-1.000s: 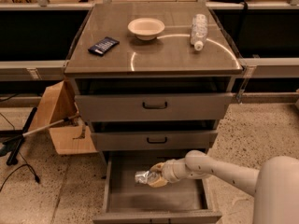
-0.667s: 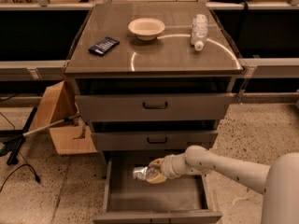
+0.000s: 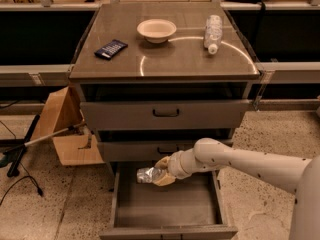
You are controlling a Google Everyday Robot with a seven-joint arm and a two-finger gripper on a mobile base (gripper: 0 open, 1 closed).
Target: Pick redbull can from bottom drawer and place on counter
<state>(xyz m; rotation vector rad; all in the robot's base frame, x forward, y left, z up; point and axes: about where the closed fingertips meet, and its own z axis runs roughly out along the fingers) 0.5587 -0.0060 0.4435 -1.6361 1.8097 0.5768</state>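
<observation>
The bottom drawer (image 3: 165, 209) stands pulled out, its grey floor showing. Above that floor hangs the redbull can (image 3: 146, 174), shiny silver and lying sideways, with my gripper (image 3: 161, 171) shut on its right end. My white arm reaches in from the lower right, just under the front of the middle drawer. The counter (image 3: 165, 54) is the glossy brown-grey top of the cabinet, well above the gripper.
On the counter lie a cream bowl (image 3: 156, 30), a dark flat packet (image 3: 111, 49) and a clear plastic bottle (image 3: 212, 33) on its side. The two upper drawers (image 3: 165, 115) jut out slightly. An open cardboard box (image 3: 67, 129) and cables sit on the floor at the left.
The gripper has lifted the can a little and carried it slightly left, closer to the middle drawer's front.
</observation>
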